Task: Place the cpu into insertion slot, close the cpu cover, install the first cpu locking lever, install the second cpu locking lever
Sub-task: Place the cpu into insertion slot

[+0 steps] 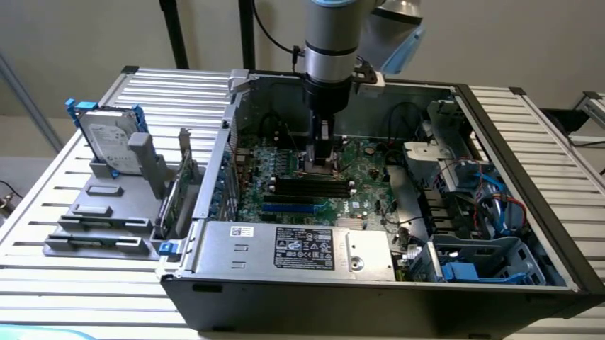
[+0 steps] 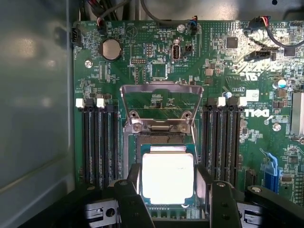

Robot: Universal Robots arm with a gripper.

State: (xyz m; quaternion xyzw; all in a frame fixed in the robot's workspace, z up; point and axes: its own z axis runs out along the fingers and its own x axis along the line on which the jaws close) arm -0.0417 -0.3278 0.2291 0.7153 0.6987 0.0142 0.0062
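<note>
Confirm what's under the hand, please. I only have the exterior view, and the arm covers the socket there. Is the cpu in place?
Observer: The hand grips the cpu by two opposite edges, right over the insertion slot. I cannot tell whether it is seated.
Operator: And the cpu cover?
Observer: The cpu cover stands raised open on the side of the slot away from the hand, with green board showing through its window.
</note>
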